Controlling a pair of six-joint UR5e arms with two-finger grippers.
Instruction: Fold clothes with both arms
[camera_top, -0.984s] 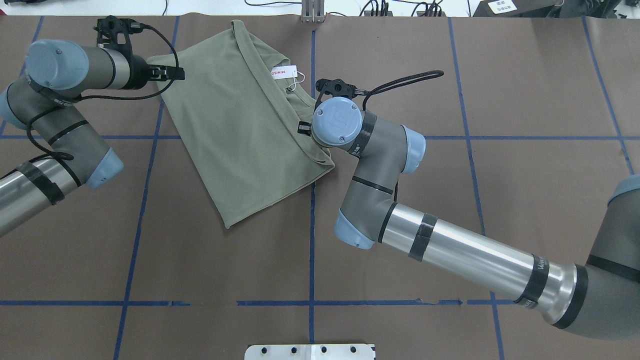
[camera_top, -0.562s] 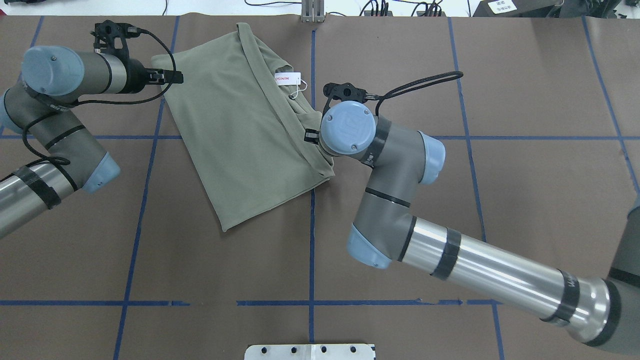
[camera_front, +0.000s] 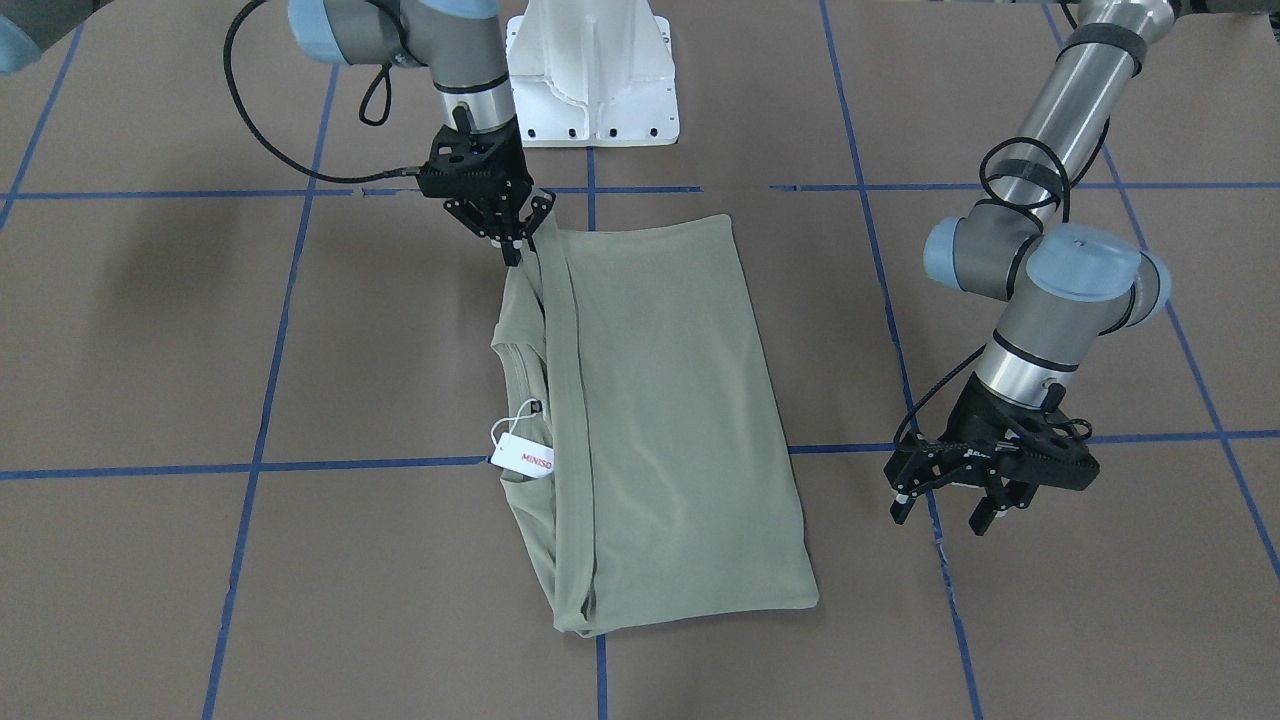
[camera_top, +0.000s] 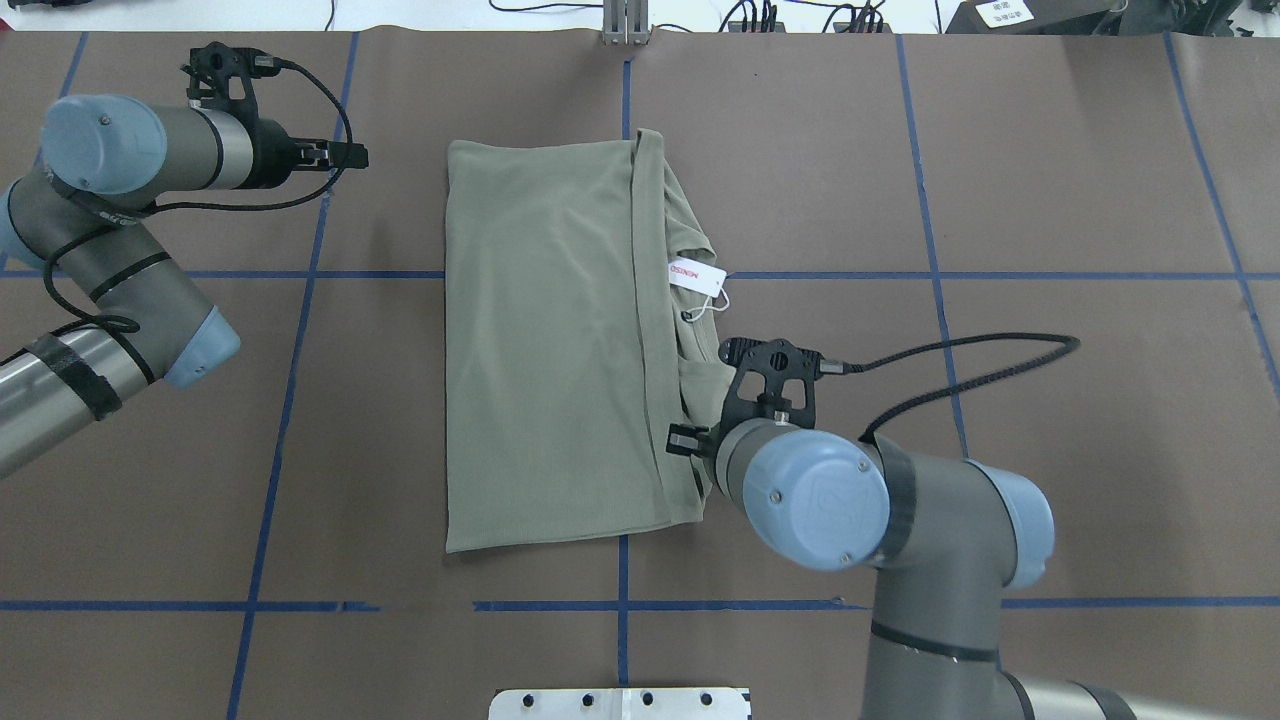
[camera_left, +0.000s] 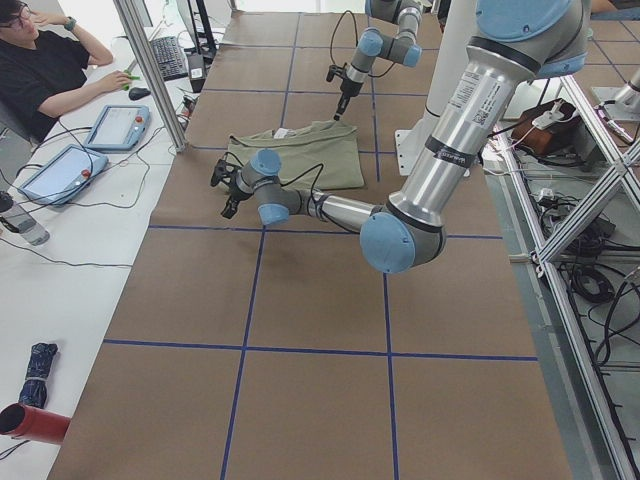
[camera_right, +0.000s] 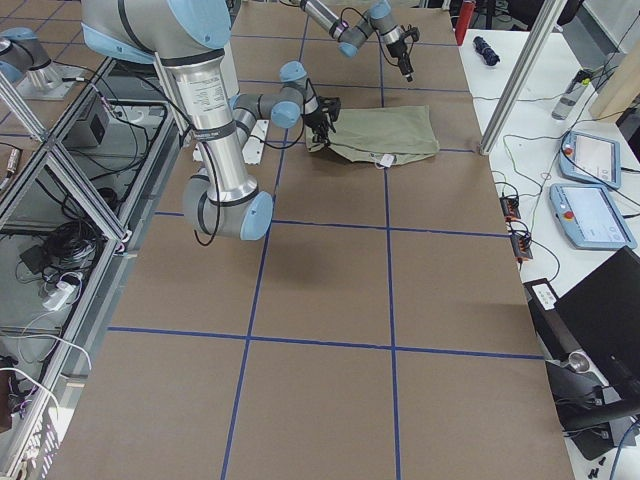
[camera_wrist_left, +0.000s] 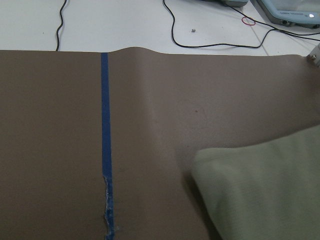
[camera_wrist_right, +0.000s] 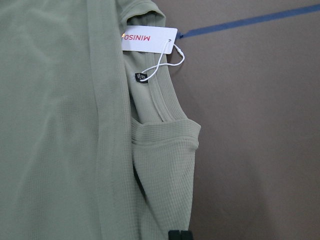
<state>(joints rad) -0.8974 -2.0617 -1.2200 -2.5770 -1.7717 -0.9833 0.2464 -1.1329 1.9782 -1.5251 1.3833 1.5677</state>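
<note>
The sage-green shirt (camera_top: 540, 340) lies folded into a tall rectangle on the brown table, and its white MINISO tag (camera_top: 696, 273) sticks out at the collar side. My right gripper (camera_front: 518, 240) is shut on the shirt's (camera_front: 660, 400) near corner by the collar edge. In the right wrist view its closed tips sit on the knit fabric (camera_wrist_right: 60, 125) below the tag (camera_wrist_right: 149, 39). My left gripper (camera_front: 945, 510) hangs open over bare table, well clear of the shirt. Overhead, the left gripper (camera_top: 355, 155) stands a hand's width left of the shirt's far corner.
The white pedestal base (camera_front: 590, 80) stands at the robot's edge of the table. Blue tape lines (camera_top: 285, 400) cross the brown cover. A person (camera_left: 50, 60) sits beyond the far edge beside tablets (camera_left: 115, 125) and cables. A metal post (camera_top: 625, 25) stands at the far edge.
The right gripper has pulled the shirt's edge toward the robot, swinging the shirt from a slant to square. The shirt's far corner has left the left gripper, which has barely moved.
</note>
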